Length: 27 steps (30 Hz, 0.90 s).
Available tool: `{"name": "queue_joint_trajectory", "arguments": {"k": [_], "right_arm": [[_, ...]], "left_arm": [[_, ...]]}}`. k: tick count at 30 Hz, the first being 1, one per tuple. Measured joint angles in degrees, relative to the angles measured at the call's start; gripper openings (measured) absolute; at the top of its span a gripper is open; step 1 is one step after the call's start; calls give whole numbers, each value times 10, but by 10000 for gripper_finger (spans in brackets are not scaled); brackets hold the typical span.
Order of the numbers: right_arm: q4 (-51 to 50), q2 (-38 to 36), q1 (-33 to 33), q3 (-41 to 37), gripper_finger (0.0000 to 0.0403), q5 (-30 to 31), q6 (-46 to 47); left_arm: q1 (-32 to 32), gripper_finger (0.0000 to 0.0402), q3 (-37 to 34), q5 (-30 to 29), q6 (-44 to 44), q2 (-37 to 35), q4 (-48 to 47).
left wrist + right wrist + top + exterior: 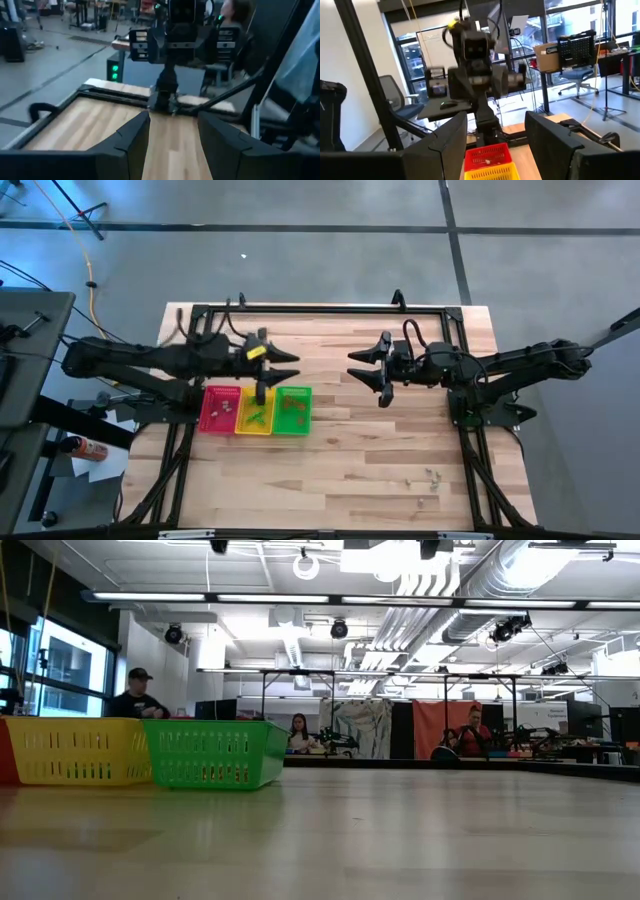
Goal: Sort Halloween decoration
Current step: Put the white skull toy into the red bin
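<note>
The Halloween decoration shows as tiny trinkets. A few lie loose on the table (432,476) toward its near right corner. Others lie inside the red tray (220,409), the yellow tray (255,411) and the green tray (294,410), which stand side by side at the table's left. My left gripper (292,366) hovers open just beyond the trays' far side, pointing right. My right gripper (352,367) hovers open at mid-table, pointing left and facing it. Both wrist views show open fingers with nothing between them (172,120) (495,120).
A black frame (330,308) runs along the table's far edge and down both sides. In the low view, the yellow tray (75,750) and green tray (215,753) stand at the left, with people seated in the room behind. Bare wood lies between the trays and the loose trinkets.
</note>
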Motion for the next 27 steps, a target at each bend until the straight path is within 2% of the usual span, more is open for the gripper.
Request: {"name": "queue_joint_trajectory", "arguments": {"k": [3,7,14,27], "right_arm": [[0,0,0,0,195,-1,-13],[-4,0,0,0,195,-3,-15],[-15,0,0,0,195,-3,-46],[-62,0,0,0,195,-2,-75]], "left_arm": [[-5,159,-69,-5,-49,10,96],[-5,159,-105,-7,-72,17,201],[-5,159,-107,-7,27,16,203],[-5,159,-107,-7,55,17,201]]}}
